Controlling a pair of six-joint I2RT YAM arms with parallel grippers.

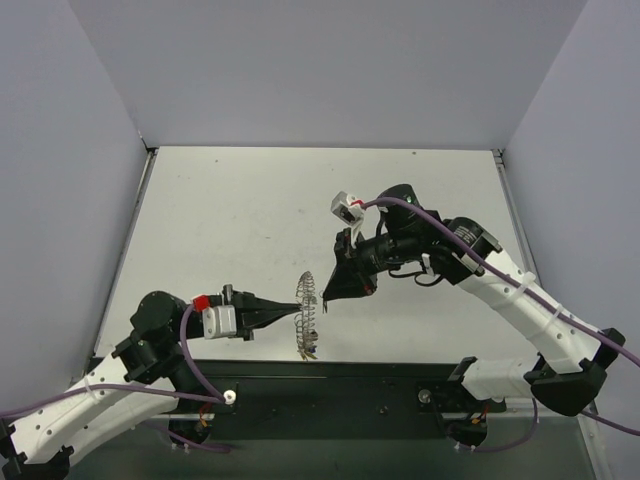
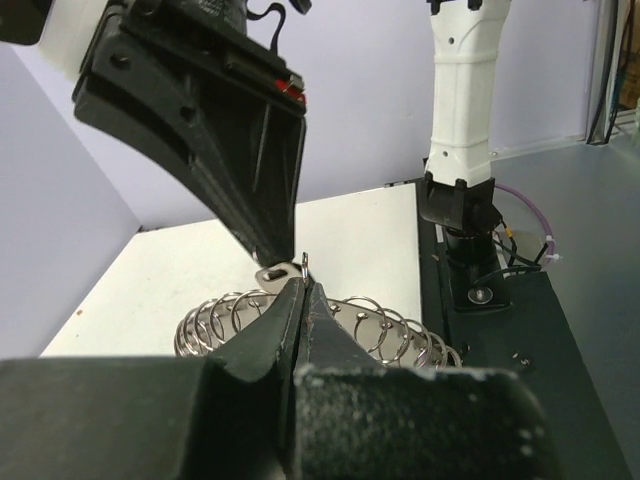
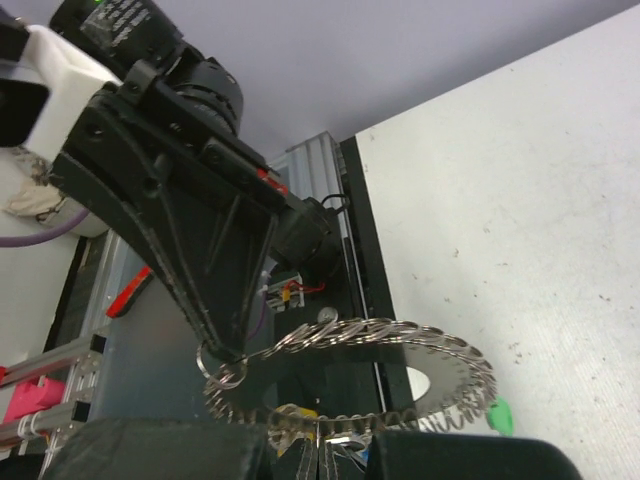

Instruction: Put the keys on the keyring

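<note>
From above, the keyring (image 1: pixel 308 298) stands edge-on in the air over the near part of the worktop (image 1: pixel 230 210), held by your left arm alone. A few keys (image 1: pixel 311 347) dangle from its lower end. Your left fingers (image 1: pixel 275 313) are closed on the ring's left side. Your right fingers (image 1: pixel 340 280) are closed too, their tip just off its right side. The worktop is pale and matt with a few dark specks. Plain lilac-grey walls (image 1: pixel 330 70) close it on three sides, and a black strip (image 1: pixel 330 395) runs along the near edge.

In the left wrist view, your left fingers (image 2: pixel 285 330) grip the coil (image 2: pixel 380 322). The right fingers (image 2: pixel 230 160) come down just above them onto a small silvery tab (image 2: pixel 268 273). I cannot tell whether that tab is a key or the ring's end. The two tips nearly touch, so I judge you should brace the ring with the left and make only small, slow turns with the right.

In the right wrist view, your right fingers (image 3: pixel 345 460) sit closed just off the ring's near rim (image 3: pixel 440 350). The left fingers (image 3: pixel 200 250) hold the far side, beside a small loop (image 3: pixel 225 372). A green key (image 3: pixel 500 415) hangs at the right. Thread along the wire's curve, since pulling sideways would probably spring the coil out of the left grip.
</note>
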